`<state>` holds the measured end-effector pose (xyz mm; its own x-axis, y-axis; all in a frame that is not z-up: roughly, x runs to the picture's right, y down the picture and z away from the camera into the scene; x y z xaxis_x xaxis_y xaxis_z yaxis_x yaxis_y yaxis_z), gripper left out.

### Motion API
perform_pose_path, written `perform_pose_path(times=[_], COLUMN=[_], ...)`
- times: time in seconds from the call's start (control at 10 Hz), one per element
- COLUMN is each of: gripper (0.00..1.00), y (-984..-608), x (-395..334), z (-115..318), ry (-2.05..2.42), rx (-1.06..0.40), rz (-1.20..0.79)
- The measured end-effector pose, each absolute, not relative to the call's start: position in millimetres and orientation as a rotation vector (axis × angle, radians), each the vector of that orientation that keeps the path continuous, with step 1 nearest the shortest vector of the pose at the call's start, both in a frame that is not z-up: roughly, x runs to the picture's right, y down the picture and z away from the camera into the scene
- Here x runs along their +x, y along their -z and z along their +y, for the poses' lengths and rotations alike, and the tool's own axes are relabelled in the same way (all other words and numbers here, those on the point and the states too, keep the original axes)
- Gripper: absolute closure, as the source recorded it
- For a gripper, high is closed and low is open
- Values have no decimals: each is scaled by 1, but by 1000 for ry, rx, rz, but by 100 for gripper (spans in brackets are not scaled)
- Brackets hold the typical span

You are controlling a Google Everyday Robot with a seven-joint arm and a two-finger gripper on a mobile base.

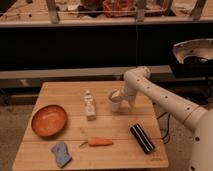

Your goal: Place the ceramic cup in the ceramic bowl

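Observation:
The ceramic cup (pixel 115 103) is small, white and handleless. It stands on the wooden table (pixel 120 150), right of centre near the far edge. My gripper (pixel 121 96) is right at the cup's rim, reaching down from the white arm on the right. The ceramic bowl (pixel 49 120) is wide, shallow and orange-brown. It sits at the table's left side, well apart from the cup.
A small white bottle (pixel 89 106) lies between bowl and cup. A carrot (pixel 98 142) lies in front of it, a blue sponge (pixel 61 154) at the front left and a black rectangular object (pixel 142 138) at the front right. A dark shelf runs behind the table.

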<state>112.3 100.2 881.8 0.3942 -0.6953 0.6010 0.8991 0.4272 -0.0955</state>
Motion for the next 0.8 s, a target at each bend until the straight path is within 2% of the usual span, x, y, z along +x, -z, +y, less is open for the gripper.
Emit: perform_pose_path(times=[0.8], gripper=[22], y=[-889], x=[112], z=[100], ry=[1045], rx=[-456], rz=[-533])
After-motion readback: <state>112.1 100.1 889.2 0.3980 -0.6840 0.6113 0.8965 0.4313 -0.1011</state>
